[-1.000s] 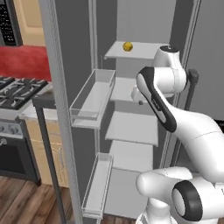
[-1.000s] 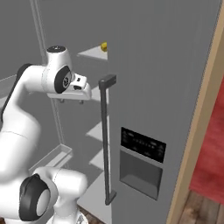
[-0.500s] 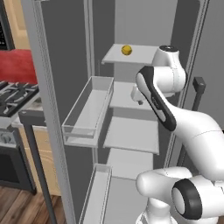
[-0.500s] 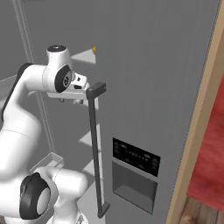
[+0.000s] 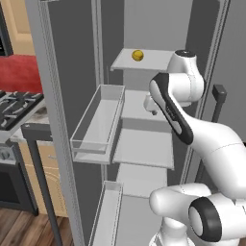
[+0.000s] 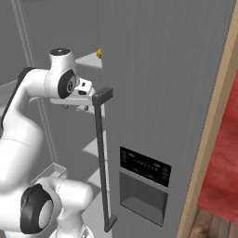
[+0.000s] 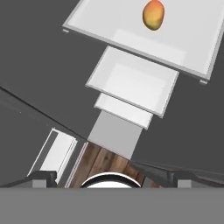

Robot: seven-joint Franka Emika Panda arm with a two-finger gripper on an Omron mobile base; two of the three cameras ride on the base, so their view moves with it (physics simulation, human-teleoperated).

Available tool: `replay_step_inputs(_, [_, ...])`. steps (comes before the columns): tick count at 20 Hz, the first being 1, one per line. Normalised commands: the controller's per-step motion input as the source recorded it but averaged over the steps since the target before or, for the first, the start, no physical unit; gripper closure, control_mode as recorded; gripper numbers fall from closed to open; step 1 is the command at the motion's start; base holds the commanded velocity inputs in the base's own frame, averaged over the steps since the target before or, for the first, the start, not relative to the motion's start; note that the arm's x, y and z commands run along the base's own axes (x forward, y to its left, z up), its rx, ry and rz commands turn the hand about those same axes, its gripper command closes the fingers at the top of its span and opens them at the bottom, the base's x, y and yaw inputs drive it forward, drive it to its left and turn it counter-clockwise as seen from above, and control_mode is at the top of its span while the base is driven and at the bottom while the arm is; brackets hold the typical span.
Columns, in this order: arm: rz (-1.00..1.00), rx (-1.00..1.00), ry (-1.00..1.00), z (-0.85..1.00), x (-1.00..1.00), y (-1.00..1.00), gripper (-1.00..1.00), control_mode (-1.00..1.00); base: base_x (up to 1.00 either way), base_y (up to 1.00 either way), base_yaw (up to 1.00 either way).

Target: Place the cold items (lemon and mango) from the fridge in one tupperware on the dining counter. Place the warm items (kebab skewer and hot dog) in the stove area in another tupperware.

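The fridge (image 5: 72,72) stands open. A yellow lemon (image 5: 138,55) lies on its top shelf and peeks past the door edge in the right base view (image 6: 99,53). In the hand view an orange-yellow mango (image 7: 153,14) lies on a white shelf (image 7: 109,26), ahead of the fingers and well apart from them. My gripper (image 7: 109,177) is open, its dark fingertips (image 7: 41,177) spread wide with nothing between them. The hand (image 5: 150,103) hovers over the floor in front of the fridge shelves. The tupperware, kebab skewer and hot dog are out of view.
The left fridge door carries clear bins (image 5: 98,125). The right door (image 6: 162,93), with a long dark handle (image 6: 102,158) and a dispenser panel, stands close beside the arm. A stove (image 5: 14,103) sits to the left of the fridge. Lower shelves (image 7: 129,83) step down toward the wooden floor.
The whole picture has shifted, so the camera has moved with the base and the fridge now looks closer. The arm holds about the same pose, and the gripper stays open.
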Motion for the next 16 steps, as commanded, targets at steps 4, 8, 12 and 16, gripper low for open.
replay_step_inputs(4, [0.0,0.0,0.0,0.0,0.0,0.0,-1.0,1.0,0.0,0.0,0.0])
replay_step_inputs(8, [0.0,0.0,-0.15,0.02,0.0,0.03,-1.0,-1.0,0.0,0.0,0.0])
replay_step_inputs(12, [0.0,-0.14,-0.52,0.51,0.0,0.17,-1.0,-1.0,0.0,0.0,0.0])
replay_step_inputs(16, [-0.11,-0.02,-0.38,0.99,0.01,0.22,-1.0,-1.0,0.0,0.0,0.0])
